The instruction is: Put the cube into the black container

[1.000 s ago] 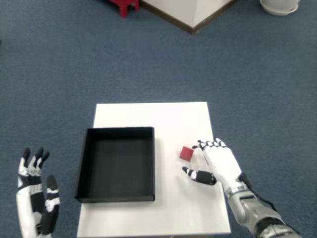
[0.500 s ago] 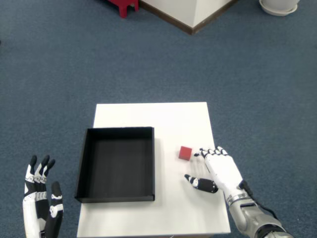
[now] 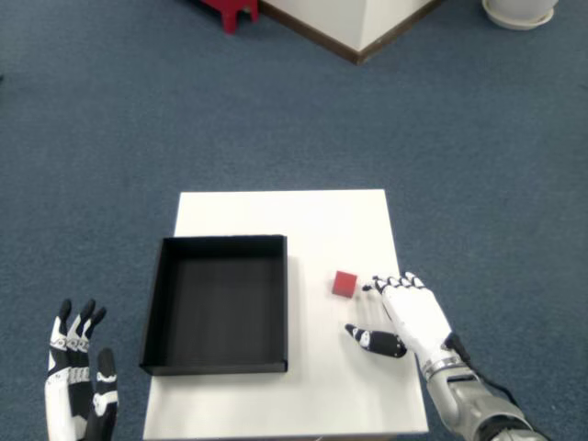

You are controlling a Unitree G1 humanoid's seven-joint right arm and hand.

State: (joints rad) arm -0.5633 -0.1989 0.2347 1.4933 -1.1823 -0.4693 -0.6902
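Head view: a white table (image 3: 312, 216) is seen from above, standing on blue carpet (image 3: 138, 110). On its left part a black container (image 3: 217, 304) lies, a shallow rectangular tray with nothing seen inside it. A small red cube (image 3: 344, 284) rests on the tabletop to the right of the container, apart from its wall. The right hand (image 3: 409, 315) is held over the table's right side, just beside the cube, with the fingertips (image 3: 378, 284) close to the cube's right edge; whether they touch it cannot be told. The fingers are spread, the thumb is stretched out towards the container, and nothing is held. The left hand (image 3: 78, 386) is seen at the lower left, off the table, its fingers extended. At the top edge a red object (image 3: 230, 11), a white and brown corner (image 3: 358, 23) and a white round base (image 3: 519, 11) are partly visible.
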